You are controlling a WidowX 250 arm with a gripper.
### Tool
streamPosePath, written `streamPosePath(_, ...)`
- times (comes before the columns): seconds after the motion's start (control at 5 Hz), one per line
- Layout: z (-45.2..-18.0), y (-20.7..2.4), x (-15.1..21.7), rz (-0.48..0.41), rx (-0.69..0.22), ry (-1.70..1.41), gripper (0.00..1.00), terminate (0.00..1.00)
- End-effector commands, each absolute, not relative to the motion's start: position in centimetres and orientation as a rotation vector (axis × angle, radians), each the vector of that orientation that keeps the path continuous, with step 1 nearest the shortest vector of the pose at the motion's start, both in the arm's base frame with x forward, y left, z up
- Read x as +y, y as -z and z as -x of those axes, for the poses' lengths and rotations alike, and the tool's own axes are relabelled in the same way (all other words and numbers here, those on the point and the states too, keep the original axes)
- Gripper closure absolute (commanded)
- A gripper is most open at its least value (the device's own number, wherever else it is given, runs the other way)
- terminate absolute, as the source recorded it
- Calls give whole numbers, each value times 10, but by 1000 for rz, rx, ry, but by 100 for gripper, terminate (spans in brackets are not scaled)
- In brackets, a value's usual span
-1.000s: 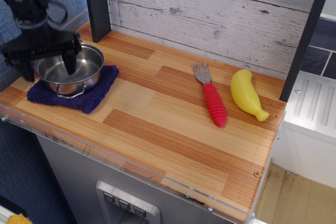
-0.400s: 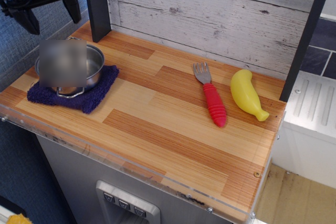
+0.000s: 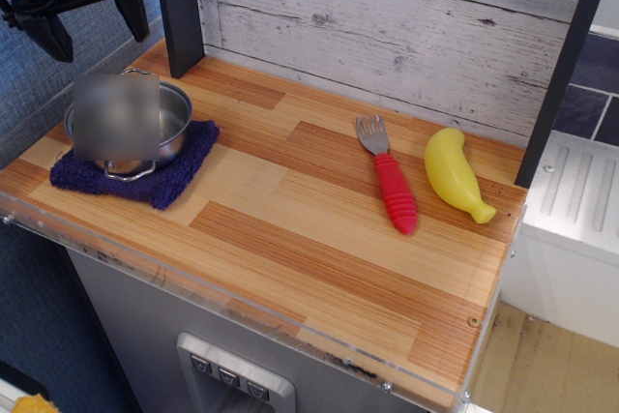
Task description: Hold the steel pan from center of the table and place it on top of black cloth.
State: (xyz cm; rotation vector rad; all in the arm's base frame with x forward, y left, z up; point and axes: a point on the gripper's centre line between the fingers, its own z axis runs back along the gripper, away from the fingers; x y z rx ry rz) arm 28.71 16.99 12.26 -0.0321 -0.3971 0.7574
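Two-fingered gripper spread above steel pan

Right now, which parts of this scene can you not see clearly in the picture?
- Steel pan: a blurred grey square hides most of its inside and left rim.
- Claw: only the two black fingers and part of the gripper's body show; the top edge cuts off the arm above them.
- Black cloth: the pan covers its middle, so the contact under the pan is hidden.
- Fork: its tines are too small to count.
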Motion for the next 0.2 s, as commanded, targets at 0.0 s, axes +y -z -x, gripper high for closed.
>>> streamPosePath(0.0,-285,-146,173,18,-470,-758,0,100)
